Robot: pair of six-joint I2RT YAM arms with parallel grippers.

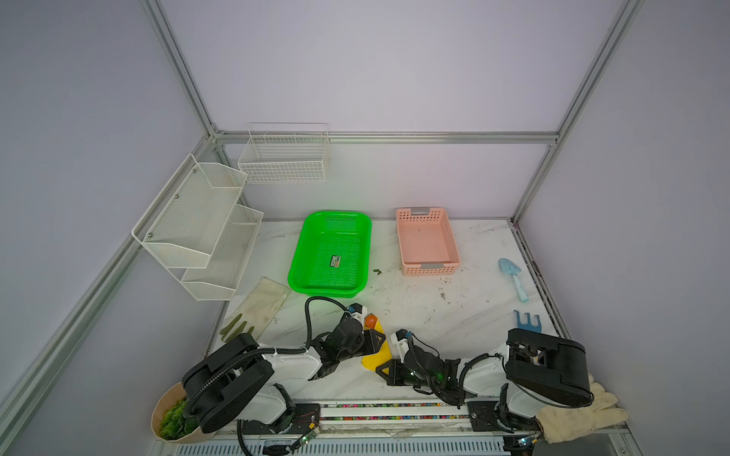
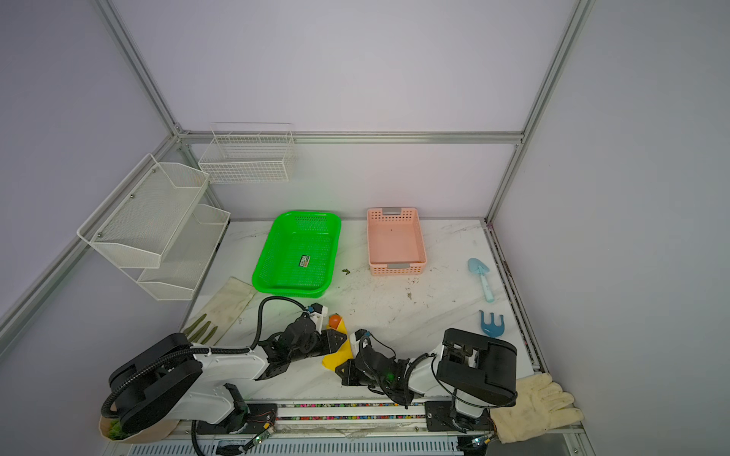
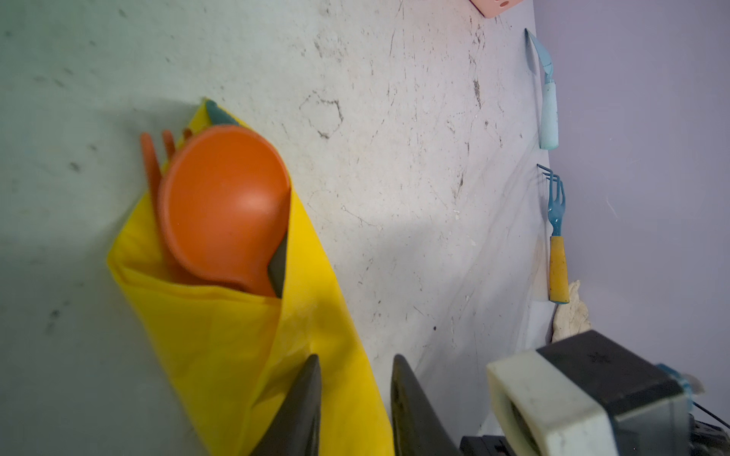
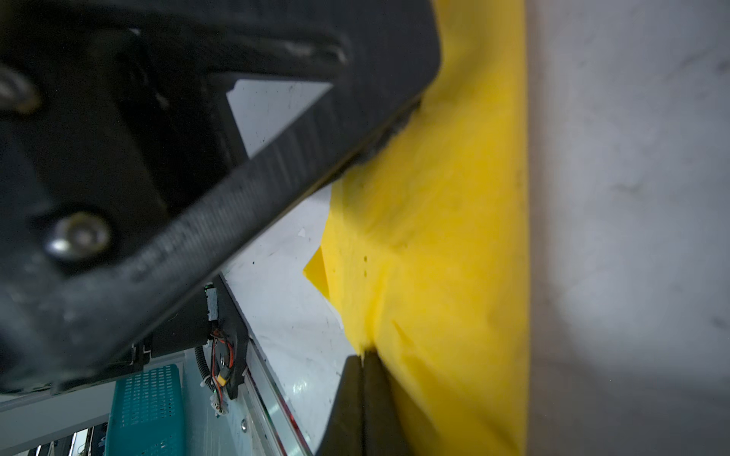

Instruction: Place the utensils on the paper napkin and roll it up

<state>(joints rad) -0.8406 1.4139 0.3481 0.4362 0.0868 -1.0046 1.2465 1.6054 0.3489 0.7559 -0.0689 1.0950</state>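
The utensils (image 3: 225, 205) lie in the paper napkin (image 3: 221, 347) on the table (image 3: 395, 158), between left hand (image 3: 355, 359) and right hand (image 4: 362, 355).

Soft even light in both top views, bright green plastic mesh basket (image 1: 316, 244) throwing green glow toward twelve o'clock, wrist views dimmer, thin yellow paper napkin (image 4: 454, 237) blurred close up, broad shadow across scratched white tabletop (image 3: 395, 158).

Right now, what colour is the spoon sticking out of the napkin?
Orange; the spoon shows best in the left wrist view.
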